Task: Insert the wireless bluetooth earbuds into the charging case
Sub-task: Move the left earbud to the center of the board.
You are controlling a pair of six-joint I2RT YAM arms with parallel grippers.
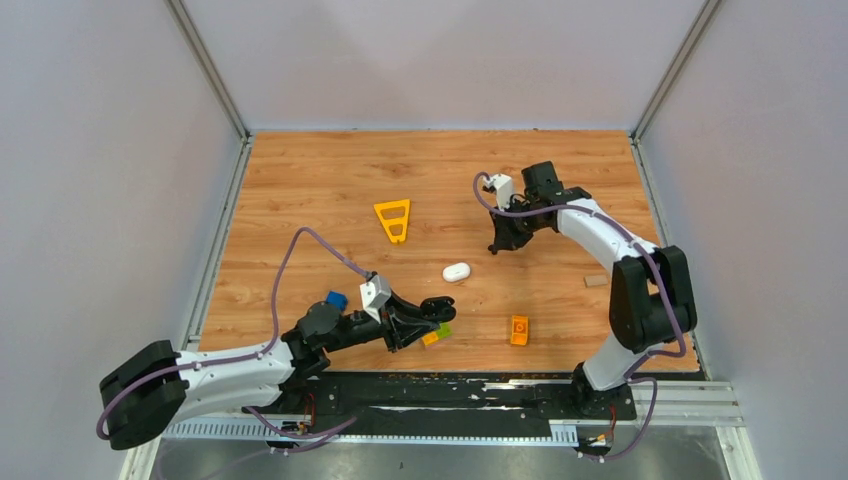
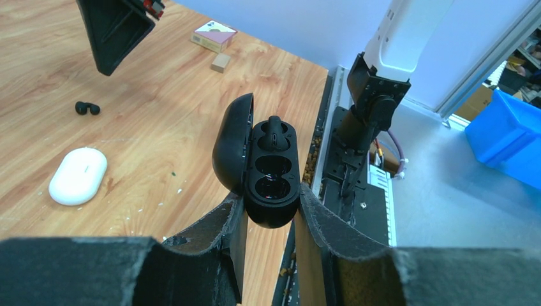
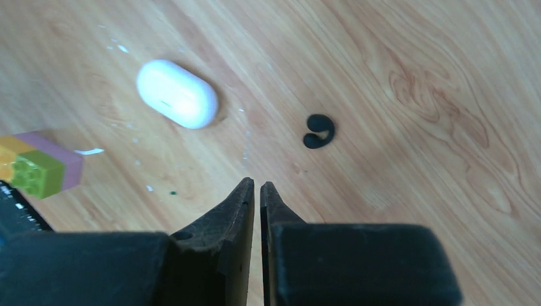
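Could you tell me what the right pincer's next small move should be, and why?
Probably open the right pincer and lower it over the loose black earbud: its jaws are closed and empty, while the left pincer holds the open charging case with one slot free.

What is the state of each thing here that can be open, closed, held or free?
black charging case: lid open, gripped by the left end effector
earbud in the case: seated in the upper socket; lower socket empty
loose black earbud: lying free on the table
white case: closed, lying on the table
left end effector: shut on the black charging case
right end effector: shut, holding nothing
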